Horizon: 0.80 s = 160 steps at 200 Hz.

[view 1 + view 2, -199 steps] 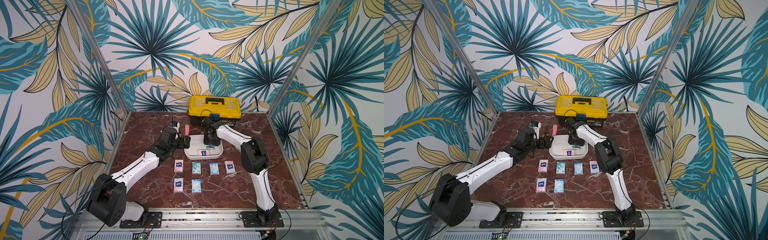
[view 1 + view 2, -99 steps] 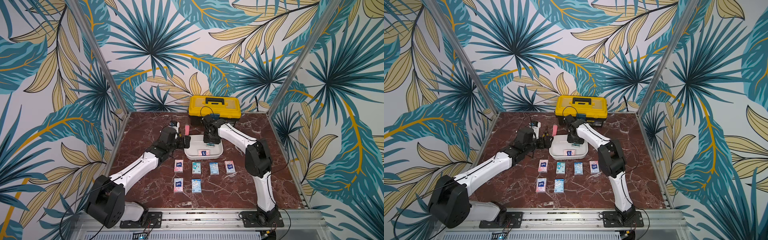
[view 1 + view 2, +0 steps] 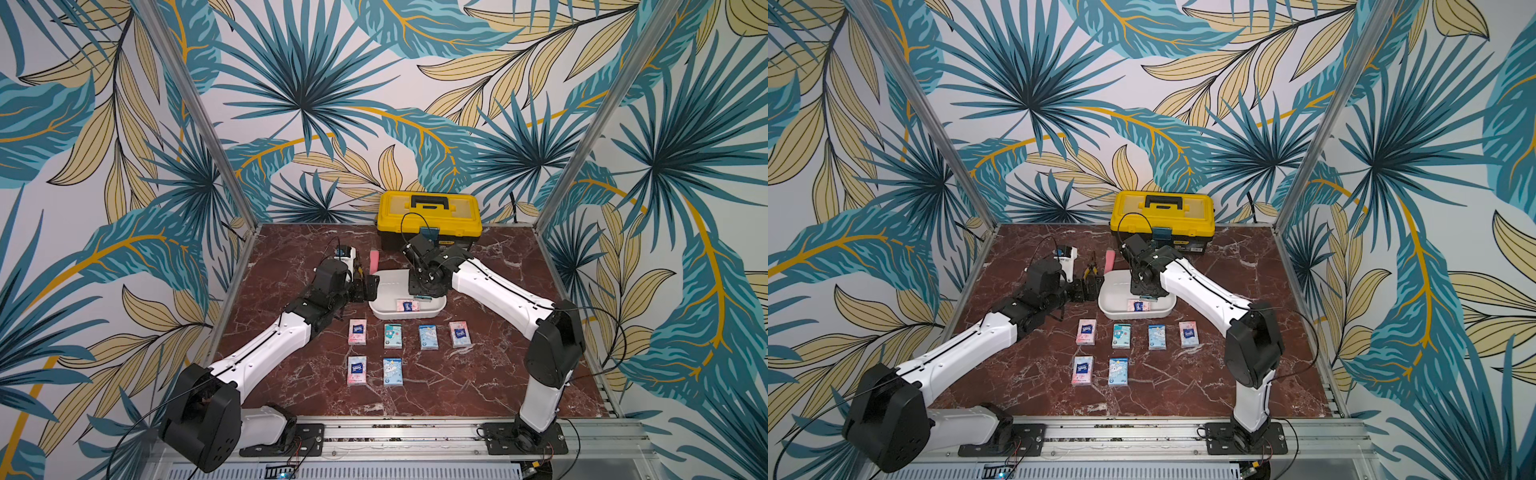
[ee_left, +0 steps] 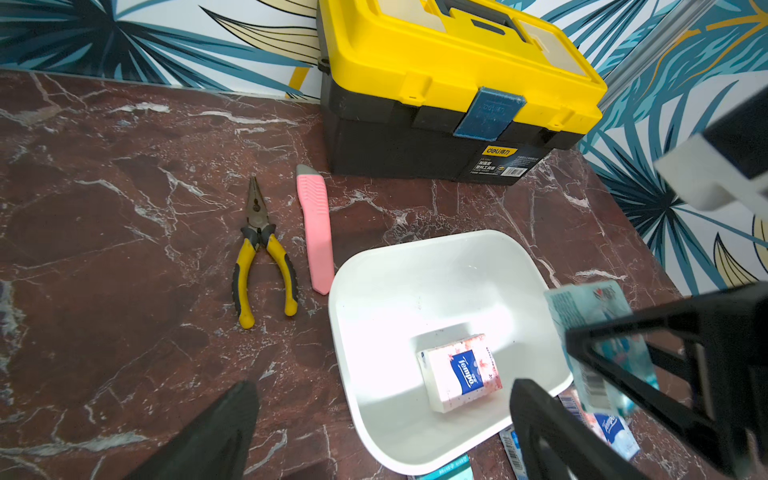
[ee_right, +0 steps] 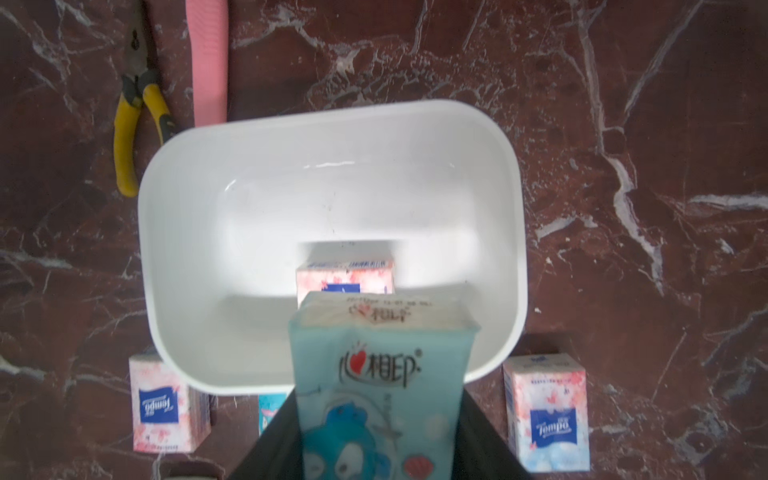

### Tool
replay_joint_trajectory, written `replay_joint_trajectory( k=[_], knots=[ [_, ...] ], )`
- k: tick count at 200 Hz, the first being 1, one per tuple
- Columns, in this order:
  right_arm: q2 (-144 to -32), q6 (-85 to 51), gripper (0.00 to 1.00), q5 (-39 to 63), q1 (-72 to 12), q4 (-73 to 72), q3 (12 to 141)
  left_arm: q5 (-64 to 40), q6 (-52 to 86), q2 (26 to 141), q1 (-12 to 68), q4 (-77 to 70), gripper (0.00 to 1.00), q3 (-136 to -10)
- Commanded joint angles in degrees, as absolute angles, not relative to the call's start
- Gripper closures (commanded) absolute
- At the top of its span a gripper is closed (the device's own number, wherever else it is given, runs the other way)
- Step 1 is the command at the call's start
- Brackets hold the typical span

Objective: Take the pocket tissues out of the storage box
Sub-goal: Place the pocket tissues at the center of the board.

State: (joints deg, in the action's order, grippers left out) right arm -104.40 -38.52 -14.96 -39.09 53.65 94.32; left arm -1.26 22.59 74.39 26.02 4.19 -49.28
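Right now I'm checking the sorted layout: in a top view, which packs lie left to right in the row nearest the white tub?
pink pack with dark blue label → teal cartoon pack → light blue cartoon pack → second pink pack with dark blue label

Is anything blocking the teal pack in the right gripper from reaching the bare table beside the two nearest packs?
Nothing visible. The right gripper holds the teal pack above the storage box; only its rim and four laid-out packs lie beneath the path.
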Motion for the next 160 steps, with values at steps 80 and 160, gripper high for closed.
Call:
replay_joint_trajectory(
  k=[80,160],
  knots=[
    [-92.0,-49.9,0.50,-13.3,-49.8,58.2,76.7,-0.7,21.3,72.7,25.4,2.5,0.00,-46.7],
    [-92.3,-55.2,0.49,-10.0,-53.3,55.7,67.9,-1.0,20.7,73.7,25.3,3.7,0.00,-47.5]
  ],
)
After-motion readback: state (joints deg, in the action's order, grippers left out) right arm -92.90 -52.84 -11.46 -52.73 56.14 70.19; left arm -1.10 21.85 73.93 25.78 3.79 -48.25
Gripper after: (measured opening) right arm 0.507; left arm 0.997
